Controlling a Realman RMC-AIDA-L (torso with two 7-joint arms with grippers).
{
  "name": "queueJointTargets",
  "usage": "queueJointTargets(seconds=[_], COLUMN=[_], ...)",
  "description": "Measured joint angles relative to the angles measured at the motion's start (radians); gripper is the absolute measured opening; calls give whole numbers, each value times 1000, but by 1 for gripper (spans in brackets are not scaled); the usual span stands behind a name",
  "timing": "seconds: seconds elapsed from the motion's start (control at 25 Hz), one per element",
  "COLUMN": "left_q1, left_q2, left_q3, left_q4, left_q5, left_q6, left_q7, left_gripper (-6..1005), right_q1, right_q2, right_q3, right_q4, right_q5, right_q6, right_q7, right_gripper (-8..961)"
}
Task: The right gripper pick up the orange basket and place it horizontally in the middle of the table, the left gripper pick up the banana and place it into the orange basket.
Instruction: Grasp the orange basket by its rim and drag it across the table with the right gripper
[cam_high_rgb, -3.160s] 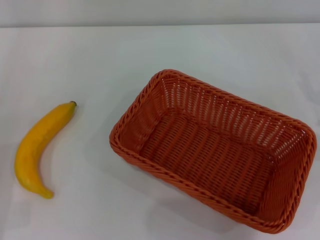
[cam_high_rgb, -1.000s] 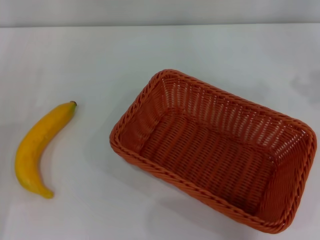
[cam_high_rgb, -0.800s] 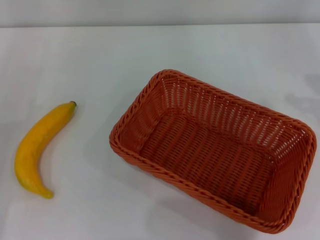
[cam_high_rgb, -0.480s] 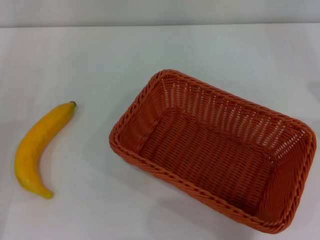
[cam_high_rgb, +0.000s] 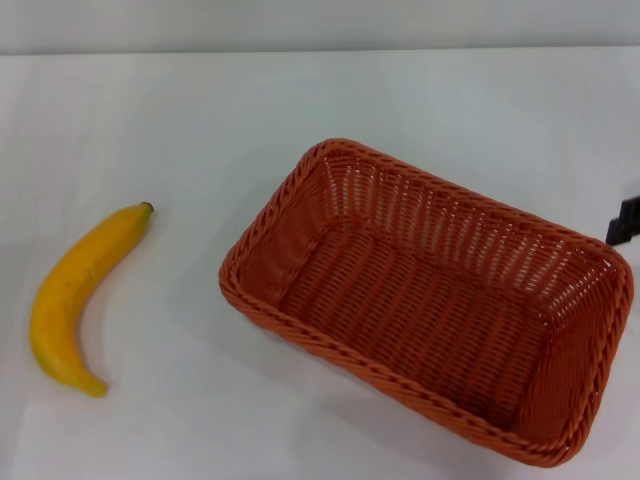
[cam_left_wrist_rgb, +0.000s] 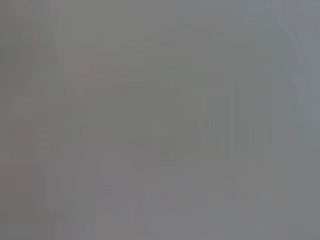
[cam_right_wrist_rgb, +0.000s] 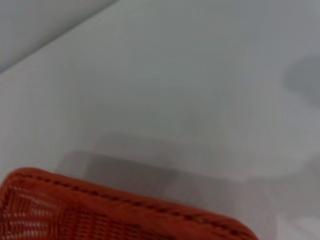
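Note:
The orange basket (cam_high_rgb: 430, 300) lies empty on the white table (cam_high_rgb: 300, 100), right of centre and turned at a slant. Its braided rim (cam_right_wrist_rgb: 125, 207) also shows in the right wrist view. At the left lies the banana (cam_high_rgb: 80, 295), curved, with its dark stem tip pointing away from me. A small black piece of my right gripper (cam_high_rgb: 625, 220) shows at the right edge of the head view, just beyond the basket's far right corner and not touching it. My left gripper is out of view; its wrist view holds only plain grey.
Bare white tabletop surrounds both objects, with a wide stretch between the banana and the basket. The table's far edge (cam_high_rgb: 320, 50) meets a grey wall at the back.
The black piece of my right gripper has come into the head view at the right edge. The basket and banana have not moved.

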Motion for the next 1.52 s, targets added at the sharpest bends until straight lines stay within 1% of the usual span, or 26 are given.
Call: queueJointTargets(seconds=[0.12,0.2,0.28,0.44,0.76,0.96,1.2,1.32,1.52], left_q1=[-11,-18,-21,-22,-22,-24,-25,-23,-20], left_q2=[0,0,-1,-1,-3,-2,-2,-1,-1], left_q3=[0,0,0,0,0,-1,-2,-2,0], left_q4=[1,4,6,7,8,7,4,4,4], left_q5=[-1,-1,-1,-1,-1,0,0,0,-1], left_q6=[1,1,1,1,-4,-6,-7,-7,-7], left_q7=[-2,-1,-1,-1,0,1,1,1,1], left_gripper=[843,842,842,841,840,839,838,838,837], right_q1=[-28,-39,-38,-37,-35,-32,-26,-26,-26], right_q2=[-5,-2,2,5,9,10,11,10,10], right_q3=[-20,-30,-52,-98,-150,-199,-232,-264,-271], right_q4=[3,7,11,40,74,144,211,264,281], right_q5=[6,2,-6,-28,-45,-47,-48,-49,-66], right_q6=[-1,-4,-5,-7,-13,-62,-124,-173,-193], right_q7=[5,3,2,6,16,13,-6,-27,-42], right_gripper=[645,640,635,626,607,595,581,574,562])
